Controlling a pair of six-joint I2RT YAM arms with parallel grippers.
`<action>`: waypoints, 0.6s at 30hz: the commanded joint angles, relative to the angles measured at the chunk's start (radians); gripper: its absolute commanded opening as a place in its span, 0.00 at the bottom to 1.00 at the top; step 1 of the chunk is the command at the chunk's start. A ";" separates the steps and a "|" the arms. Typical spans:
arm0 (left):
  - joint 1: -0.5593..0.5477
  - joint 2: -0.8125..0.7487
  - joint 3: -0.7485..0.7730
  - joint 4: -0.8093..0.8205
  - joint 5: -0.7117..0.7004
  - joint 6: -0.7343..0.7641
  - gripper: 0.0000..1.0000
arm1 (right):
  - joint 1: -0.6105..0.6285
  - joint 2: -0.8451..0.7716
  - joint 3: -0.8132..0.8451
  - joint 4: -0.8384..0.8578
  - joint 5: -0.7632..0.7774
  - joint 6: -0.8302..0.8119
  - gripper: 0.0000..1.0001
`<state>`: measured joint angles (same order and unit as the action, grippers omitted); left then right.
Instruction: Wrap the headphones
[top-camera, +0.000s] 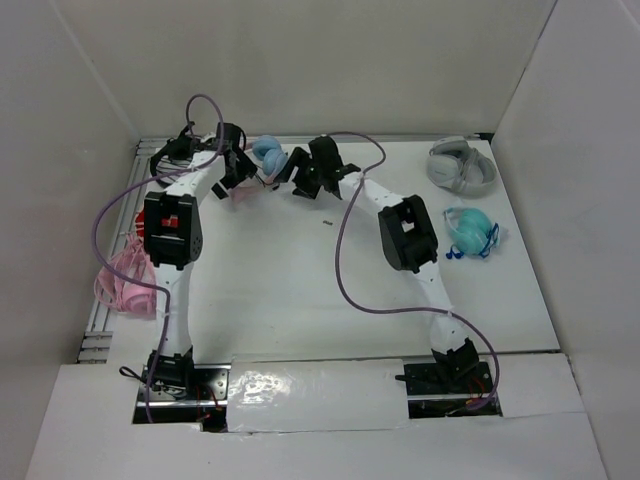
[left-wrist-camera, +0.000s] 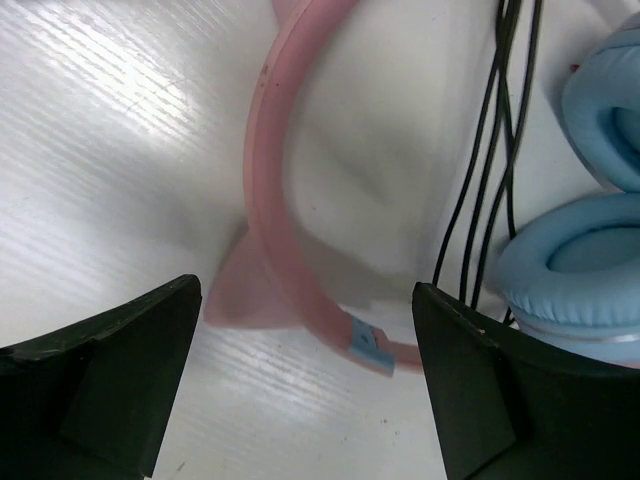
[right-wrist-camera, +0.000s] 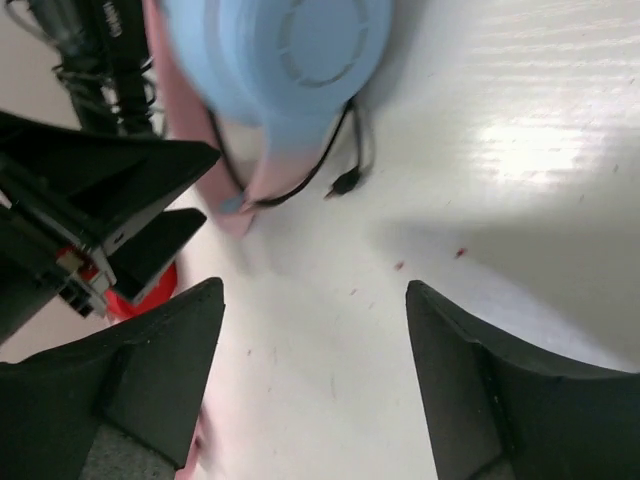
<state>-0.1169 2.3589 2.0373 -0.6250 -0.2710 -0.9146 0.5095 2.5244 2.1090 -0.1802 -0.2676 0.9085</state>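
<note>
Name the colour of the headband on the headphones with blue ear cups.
Pink; the headband shows best in the left wrist view.

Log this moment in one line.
left gripper: open, at headphones headband | right gripper: open, empty, facing ear cup | cable: beside ear cups

Left gripper (left-wrist-camera: 305, 300) parted, right gripper (right-wrist-camera: 315, 295) parted (both reaching forward)

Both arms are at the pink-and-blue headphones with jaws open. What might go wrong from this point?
1. The left gripper straddles the pink headband, with black cable strands right beside one jaw; closing may pinch the cable as well.
2. The plug lies loose beside the ear cup, so any loops could slip undone.
3. The right gripper sits close to the left one; they may collide.
</note>
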 joint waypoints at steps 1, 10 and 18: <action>-0.003 -0.118 -0.025 -0.013 -0.007 0.023 0.99 | 0.032 -0.168 -0.046 -0.007 0.037 -0.103 0.81; -0.001 -0.289 -0.087 -0.059 0.122 0.075 0.99 | 0.081 -0.528 -0.407 0.099 0.075 -0.229 0.98; -0.061 -0.860 -0.286 -0.161 0.252 0.209 0.99 | 0.092 -1.159 -0.815 0.030 0.292 -0.344 1.00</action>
<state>-0.1356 1.8084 1.8565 -0.7677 -0.0978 -0.8005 0.6147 1.6073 1.4227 -0.1532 -0.0906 0.6270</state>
